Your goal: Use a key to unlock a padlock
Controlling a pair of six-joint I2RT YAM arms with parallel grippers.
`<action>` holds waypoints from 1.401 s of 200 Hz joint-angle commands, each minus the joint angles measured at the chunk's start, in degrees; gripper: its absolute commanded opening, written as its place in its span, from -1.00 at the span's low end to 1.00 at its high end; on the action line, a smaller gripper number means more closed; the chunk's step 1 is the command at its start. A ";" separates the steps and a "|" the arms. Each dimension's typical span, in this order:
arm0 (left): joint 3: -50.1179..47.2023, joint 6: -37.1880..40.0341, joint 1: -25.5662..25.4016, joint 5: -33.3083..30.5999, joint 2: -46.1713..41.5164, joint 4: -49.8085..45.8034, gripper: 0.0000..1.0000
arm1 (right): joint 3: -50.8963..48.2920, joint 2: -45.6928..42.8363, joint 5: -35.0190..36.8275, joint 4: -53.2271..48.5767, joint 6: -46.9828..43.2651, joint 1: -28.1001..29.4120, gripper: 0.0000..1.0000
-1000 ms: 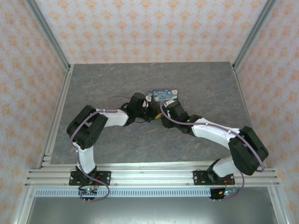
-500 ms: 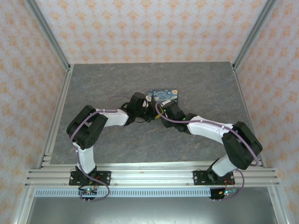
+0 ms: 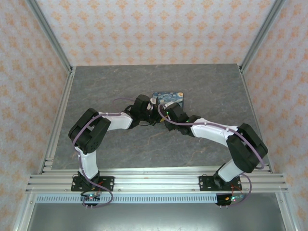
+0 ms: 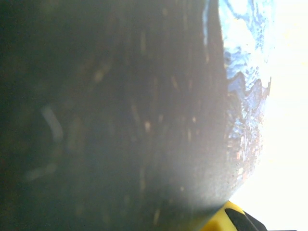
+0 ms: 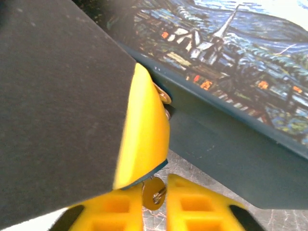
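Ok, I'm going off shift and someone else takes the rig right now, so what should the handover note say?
Left gripper: shut, beside the painted box. A teal edge under its yellow finger is probably the padlock.
Right gripper: shut on the key, whose round head sits directly below that teal edge.
Done: key picked up and brought to the lock.
Left: I cannot tell whether the key is seated. Check that, then turn it and open the padlock.
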 commanded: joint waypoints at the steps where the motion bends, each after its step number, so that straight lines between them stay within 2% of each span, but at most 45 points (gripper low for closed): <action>1: 0.61 -1.48 0.01 3.05 -0.28 -2.02 -1.00 | 1.77 -0.32 0.27 1.34 1.56 -0.36 -0.86; 18: 0.44 -1.48 -0.01 3.09 -0.06 -1.77 -1.00 | 1.72 -1.18 -1.67 1.24 2.52 -0.40 -1.00; 37: 0.17 -1.39 0.06 3.07 -0.01 -1.67 -1.00 | 1.61 -1.71 -3.67 0.97 3.40 -0.54 -0.98; 45: 0.12 -1.39 0.02 3.04 0.10 -1.67 -1.00 | 1.53 -1.97 -5.14 0.79 3.57 -0.63 -0.82; 61: -0.09 -1.05 0.05 2.87 0.18 -1.90 -1.00 | 1.12 -3.20 -7.38 0.10 4.41 -1.07 -0.26; 68: -0.16 -0.76 0.05 2.79 0.20 -2.15 -1.00 | 0.81 -4.07 -8.45 -0.39 5.01 -1.46 -0.13; 79: -0.13 -0.20 0.03 2.62 0.35 -2.73 -1.00 | -0.21 -5.80 -10.65 -0.64 6.17 -2.33 -0.05; 112: -0.21 3.17 0.02 1.74 0.62 -5.97 -1.00 | -4.83 -12.64 -16.15 0.49 11.28 -5.21 0.04; 141: 0.15 9.13 0.03 0.31 0.34 -12.25 -1.00 | -9.09 -16.58 -19.02 4.13 17.69 -6.73 0.13; 163: 0.77 13.21 0.01 -0.86 0.44 -17.30 -1.00 | -10.98 -16.51 -20.14 6.70 23.18 -7.01 0.14; 211: 0.78 15.67 -0.64 -0.91 1.31 -19.32 -1.00 | -15.41 -12.80 -24.68 18.99 35.32 -7.19 0.22; 230: 1.04 16.41 -1.02 -1.07 3.06 -20.01 -0.89 | -16.02 -10.80 -24.76 22.25 38.05 -7.22 0.23; 280: -0.08 16.80 -1.13 -1.50 2.05 -19.96 -0.42 | -17.02 -8.56 -21.31 26.47 41.83 -7.98 0.24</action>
